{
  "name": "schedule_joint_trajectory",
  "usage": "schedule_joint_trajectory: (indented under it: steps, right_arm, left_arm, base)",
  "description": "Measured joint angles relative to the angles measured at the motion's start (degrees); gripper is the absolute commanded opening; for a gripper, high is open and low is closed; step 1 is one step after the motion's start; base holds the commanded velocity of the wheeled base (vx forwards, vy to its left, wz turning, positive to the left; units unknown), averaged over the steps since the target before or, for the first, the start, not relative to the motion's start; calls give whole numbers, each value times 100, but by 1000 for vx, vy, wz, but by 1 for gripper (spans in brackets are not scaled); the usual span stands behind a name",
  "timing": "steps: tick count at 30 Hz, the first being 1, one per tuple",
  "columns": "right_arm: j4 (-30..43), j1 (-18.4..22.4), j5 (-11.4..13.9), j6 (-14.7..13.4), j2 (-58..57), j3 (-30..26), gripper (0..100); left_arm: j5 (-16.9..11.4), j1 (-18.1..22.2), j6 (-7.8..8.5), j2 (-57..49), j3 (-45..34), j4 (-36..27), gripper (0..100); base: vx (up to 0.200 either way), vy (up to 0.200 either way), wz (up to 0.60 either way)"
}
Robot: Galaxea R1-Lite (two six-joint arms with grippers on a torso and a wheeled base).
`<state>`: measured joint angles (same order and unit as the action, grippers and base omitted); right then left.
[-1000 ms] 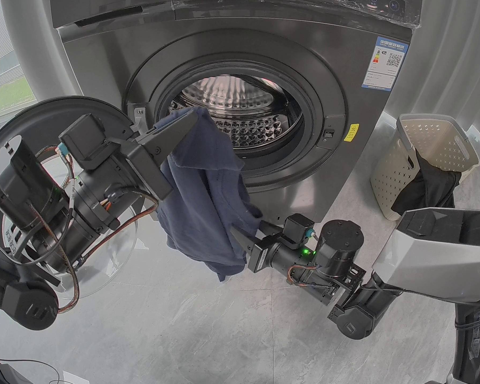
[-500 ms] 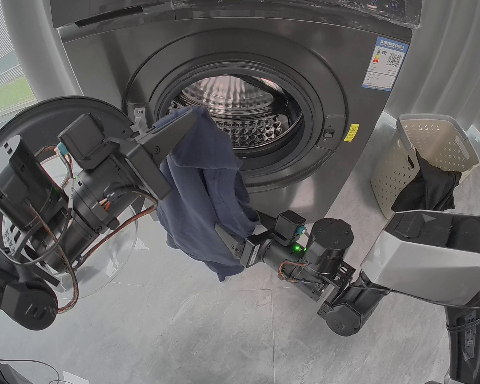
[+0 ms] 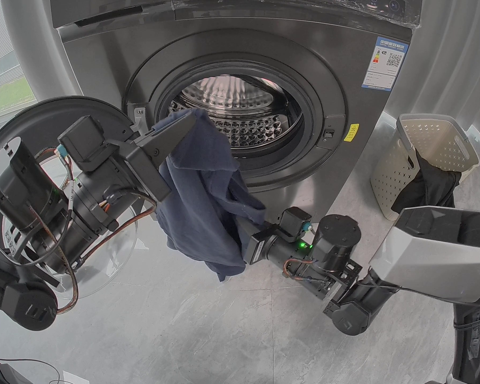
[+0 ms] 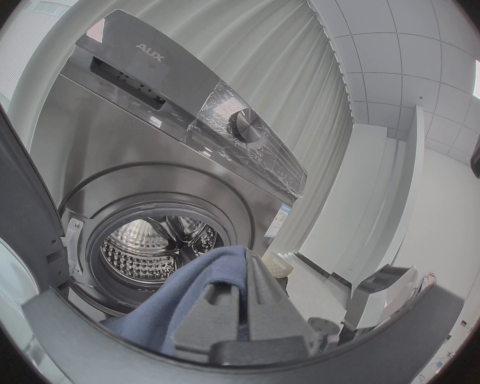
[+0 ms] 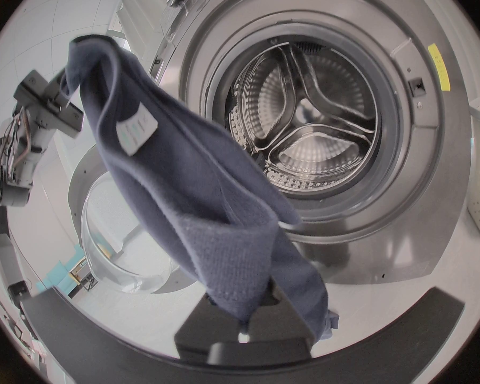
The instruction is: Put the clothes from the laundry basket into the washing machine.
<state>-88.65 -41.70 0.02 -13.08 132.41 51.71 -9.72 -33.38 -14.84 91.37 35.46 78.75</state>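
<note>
The dark blue garment [image 3: 208, 188] is a soft knit fabric. A white label [image 5: 136, 128] is sewn inside near its upper edge. It hangs in the air directly in front of the washing machine [image 3: 314, 65], across the lower left part of the round door opening. No part of it is inside the drum [image 3: 234, 102].

The left pincer [image 3: 189, 117] is closed on the top of the garment, level with the left rim of the opening. The cloth drapes down from this point in long folds. The right pincer [image 3: 246, 229] is below the opening, at the foot of the machine's front panel. It is closed on a gathered fold near the lower right edge of the garment, and the cloth covers its tips. A loose tail of fabric hangs beneath this grip.

The machine's door [image 3: 32, 118] is swung fully open to the left. The laundry basket [image 3: 442, 140] stands on the floor to the right of the machine. A black garment [image 3: 426, 188] spills over its front rim.
</note>
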Motion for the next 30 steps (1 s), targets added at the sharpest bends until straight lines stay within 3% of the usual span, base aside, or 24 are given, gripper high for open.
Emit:
schedule_joint_trajectory:
  steps: [12, 22, 23, 30]
  right_arm:
    - [13, 467, -130, 52, -1525, -786, 0]
    - [16, 739, -300, 20, -2266, -775, 0]
    - [20, 734, -302, 17, -2315, -762, 0]
    - [29, 684, -297, 22, -2553, -729, 0]
  left_arm:
    - [-21, 262, 0, 119, -197, -4, 0]
    - [-54, 279, 1, 446, -770, -26, 0]
    - [-54, 257, 4, 496, -790, -33, 100]
    - [-22, -33, 9, 981, -884, -17, 100]
  base:
    - [0, 0, 0]
    - [0, 0, 0]
    - [0, 0, 0]
    - [0, 0, 0]
